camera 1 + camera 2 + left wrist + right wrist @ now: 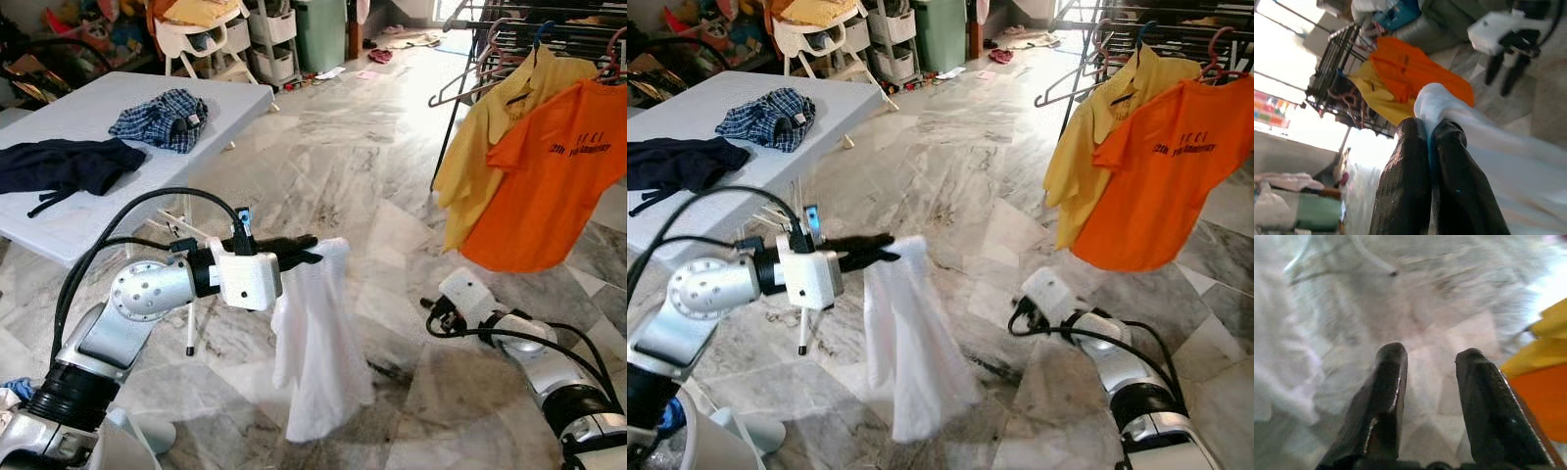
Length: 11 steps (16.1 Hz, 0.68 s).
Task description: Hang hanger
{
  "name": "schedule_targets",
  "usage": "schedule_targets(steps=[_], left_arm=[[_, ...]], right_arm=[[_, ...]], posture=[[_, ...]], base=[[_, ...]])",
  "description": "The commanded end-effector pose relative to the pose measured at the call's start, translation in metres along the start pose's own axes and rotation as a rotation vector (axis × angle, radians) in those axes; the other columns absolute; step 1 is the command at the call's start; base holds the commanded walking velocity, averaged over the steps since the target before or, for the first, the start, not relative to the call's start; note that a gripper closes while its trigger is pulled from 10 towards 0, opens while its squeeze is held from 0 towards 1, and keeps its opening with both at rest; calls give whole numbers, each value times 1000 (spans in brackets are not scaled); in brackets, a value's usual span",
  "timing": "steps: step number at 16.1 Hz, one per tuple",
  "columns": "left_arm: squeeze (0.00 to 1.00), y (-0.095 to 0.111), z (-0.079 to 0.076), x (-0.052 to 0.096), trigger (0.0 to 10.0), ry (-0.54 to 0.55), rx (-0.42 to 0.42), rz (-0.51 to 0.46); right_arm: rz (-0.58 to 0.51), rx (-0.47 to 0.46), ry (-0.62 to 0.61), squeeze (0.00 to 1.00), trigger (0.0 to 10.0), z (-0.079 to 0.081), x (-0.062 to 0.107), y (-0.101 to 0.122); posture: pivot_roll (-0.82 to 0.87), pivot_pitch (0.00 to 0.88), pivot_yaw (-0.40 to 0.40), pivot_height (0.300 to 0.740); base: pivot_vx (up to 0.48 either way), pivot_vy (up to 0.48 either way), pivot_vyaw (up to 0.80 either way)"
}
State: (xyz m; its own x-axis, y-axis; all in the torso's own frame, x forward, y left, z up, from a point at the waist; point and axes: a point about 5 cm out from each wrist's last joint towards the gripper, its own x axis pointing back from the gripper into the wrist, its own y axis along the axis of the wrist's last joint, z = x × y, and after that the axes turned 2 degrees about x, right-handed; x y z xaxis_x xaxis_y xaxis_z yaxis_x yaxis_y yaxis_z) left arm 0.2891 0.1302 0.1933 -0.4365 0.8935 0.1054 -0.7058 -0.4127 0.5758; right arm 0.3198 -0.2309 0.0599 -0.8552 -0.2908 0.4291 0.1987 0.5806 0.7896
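Note:
My left gripper (312, 251) is stretched out at mid-height, shut on the top of a white garment (313, 343) that hangs straight down from it above the floor. In the left wrist view its fingertips (1418, 128) pinch the white cloth, with a thin blue sliver between them; no hanger can be made out. Lower on the right, my right gripper (432, 315) stands open over the marble floor, holding nothing, a little apart from the garment. The drying rack (529, 20) stands at the far right with a yellow shirt (490, 127) and an orange shirt (558, 176) on hangers.
A bare pink hanger (470, 83) hangs at the rack's left end. On my left a white table (78, 220) carries a plaid garment (162, 117) and a dark navy garment (64, 162). Shelves and a high chair (201, 39) stand at the back.

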Motion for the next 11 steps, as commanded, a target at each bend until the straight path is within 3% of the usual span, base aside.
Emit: schedule_targets(steps=[1,2,3,4,5,6,11], left_arm=[[0,1,8,5,10000,63,-22,-5],[0,1,6,3,10000,60,-21,-7],[0,2,4,2,10000,42,-23,-13],[0,2,3,2,10000,25,-23,-16],[0,2,2,1,10000,15,-25,-17],[0,2,2,1,10000,10,-28,-16],[0,1,-5,-2,10000,-34,-33,-24]], right_arm=[[-24,-43,-48,0,0,0,-2,2],[-40,-50,-27,0,0,4,-3,3],[-80,-39,52,0,1098,12,-4,9],[-129,-17,140,0,10000,19,-5,16],[-148,-16,182,0,10000,20,-5,20],[-170,1,224,1000,10000,19,-4,25],[-191,44,534,1000,10000,18,9,38]], posture=[[29,38,92,740],[30,36,92,740],[33,35,93,740],[33,35,94,740],[35,34,97,740],[36,35,98,740],[26,38,105,740]], base=[[0,0,0],[0,0,0],[0,0,0],[0,0,0],[0,0,0],[0,0,0],[0,0,0]])
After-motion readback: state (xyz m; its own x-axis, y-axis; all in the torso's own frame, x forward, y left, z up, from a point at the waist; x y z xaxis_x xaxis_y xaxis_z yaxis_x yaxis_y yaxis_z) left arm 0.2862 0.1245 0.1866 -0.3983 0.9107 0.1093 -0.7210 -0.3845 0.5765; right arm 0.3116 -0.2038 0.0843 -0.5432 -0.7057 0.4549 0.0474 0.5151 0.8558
